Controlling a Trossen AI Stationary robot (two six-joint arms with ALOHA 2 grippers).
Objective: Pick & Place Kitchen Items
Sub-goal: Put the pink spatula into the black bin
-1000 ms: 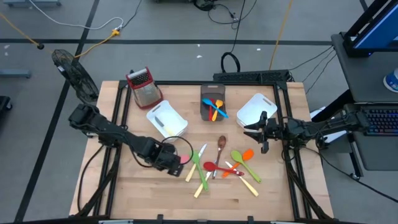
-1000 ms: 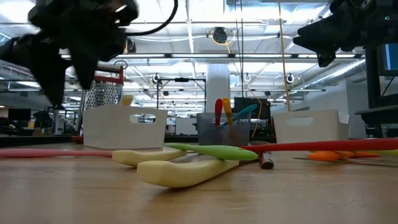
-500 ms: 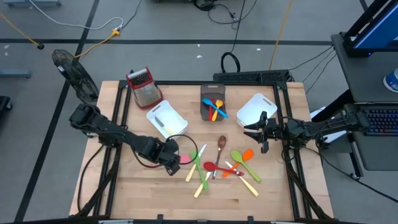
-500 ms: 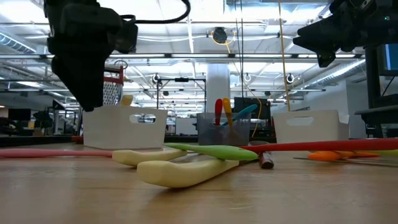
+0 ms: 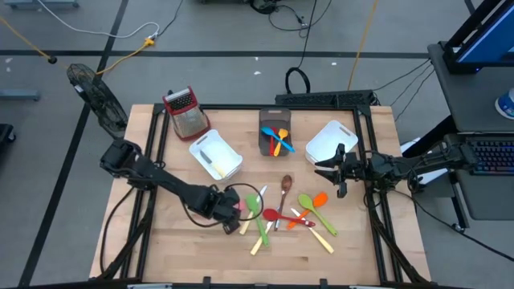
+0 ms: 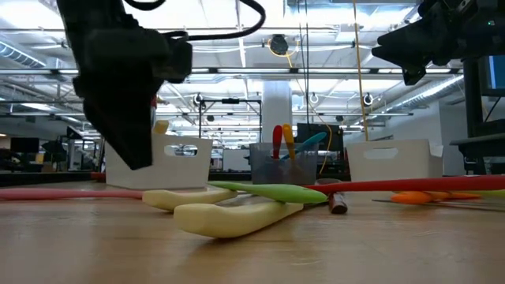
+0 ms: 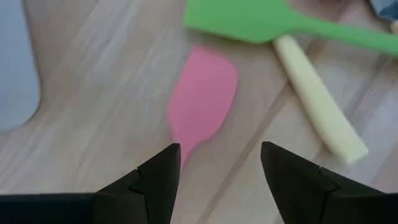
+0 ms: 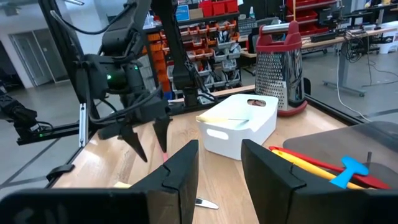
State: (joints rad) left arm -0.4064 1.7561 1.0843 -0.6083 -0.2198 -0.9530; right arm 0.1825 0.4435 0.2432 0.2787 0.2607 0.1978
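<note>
Hovering low over the wooden table [image 5: 177,241]: left gripper [image 7: 217,171], fingers [image 7: 158,180] parted and holding nothing, straddling the narrow end of a pink spatula [image 7: 202,99] lying flat just beneath. Lying close beside it, a green spatula [image 7: 280,25] crossing a cream handle [image 7: 317,106]. Scattered further along the table: wooden spoon [image 5: 286,186], red spoon [image 5: 277,215], green spoon [image 5: 308,204], orange spoon [image 5: 320,199]. Standing in a grey bin [image 5: 274,132] at the back, more coloured utensils. Waiting above the right side near a white bin [image 5: 331,140]: right gripper [image 5: 332,170], fingers [image 8: 180,168] apart, nothing between them. Another white bin [image 5: 215,154] and a grater [image 5: 185,111] on the left.
</note>
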